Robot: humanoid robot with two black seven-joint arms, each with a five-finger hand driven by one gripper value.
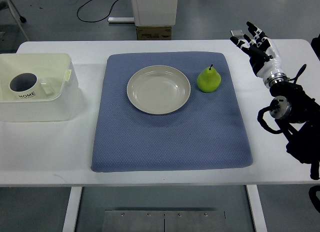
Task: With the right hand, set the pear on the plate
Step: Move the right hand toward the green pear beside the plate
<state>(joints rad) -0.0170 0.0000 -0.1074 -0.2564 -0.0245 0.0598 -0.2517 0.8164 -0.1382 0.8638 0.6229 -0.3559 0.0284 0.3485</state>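
Observation:
A green pear [208, 80] stands upright on the blue mat [170, 142], just right of the plate. The cream plate [158, 89] lies on the mat's upper middle and holds nothing. My right hand [251, 39] is at the table's far right, beyond the mat's right edge, fingers spread and holding nothing. It is well to the right of the pear and a little farther back. The left arm does not show.
A white plastic bin [60, 99] with a mug [24, 85] in it stands at the table's left. A small flat object [236, 33] lies near the back edge by my right hand. A white post base [154, 9] and cardboard box stand behind the table.

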